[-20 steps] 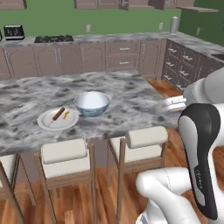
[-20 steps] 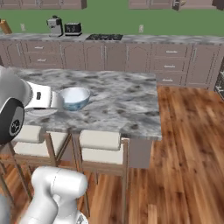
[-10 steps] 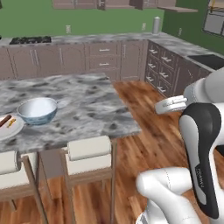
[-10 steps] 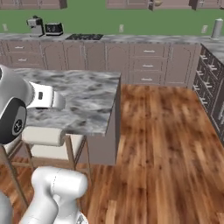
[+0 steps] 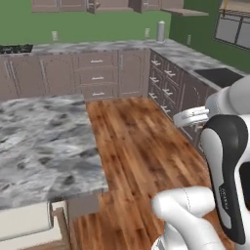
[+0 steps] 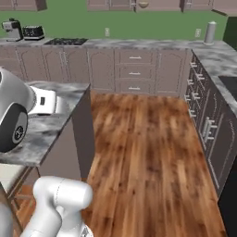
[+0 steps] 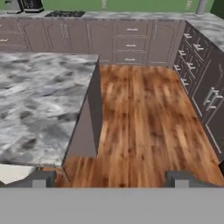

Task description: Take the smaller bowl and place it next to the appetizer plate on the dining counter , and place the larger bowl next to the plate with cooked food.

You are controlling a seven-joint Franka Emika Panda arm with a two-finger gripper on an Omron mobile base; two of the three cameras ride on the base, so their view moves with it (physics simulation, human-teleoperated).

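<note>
Jaws [image 7: 111, 179]: the two dark tips sit wide apart at the bottom of the hand view, nothing between them, so spread and empty. They point out over the corner of the dining counter [image 7: 39, 100] and the wood floor [image 7: 140, 118] beyond it.

What changed: the whole picture has swung within the last second. That is the base turning or driving, not the things moving. A second ago the larger bowl sat on the marbled top just beside the plate with cooked food, both in front of the arm. Half a second ago they had slid to the left edge of the left base view. Now only the bare end of the counter [image 5: 44, 141] is there, with a stool seat [image 5: 24, 222] tucked under its near edge.

Read for the task: the larger bowl looked already parked by its plate, so I judge that half done. The base seems to be heading off for the smaller bowl; where that bowl and the appetizer plate are I can't tell from here.

Containers: a bowl in the open upper cabinet on the far wall; its contents can't be checked. Far wall counter [image 6: 139, 44] carries a toaster [image 6: 33, 32], a coffee machine [image 6: 13, 29], a stove top [image 6: 67, 41] and a grey canister [image 6: 210, 31]. A dark sink [image 5: 219, 75] is set into the right-hand run.
</note>
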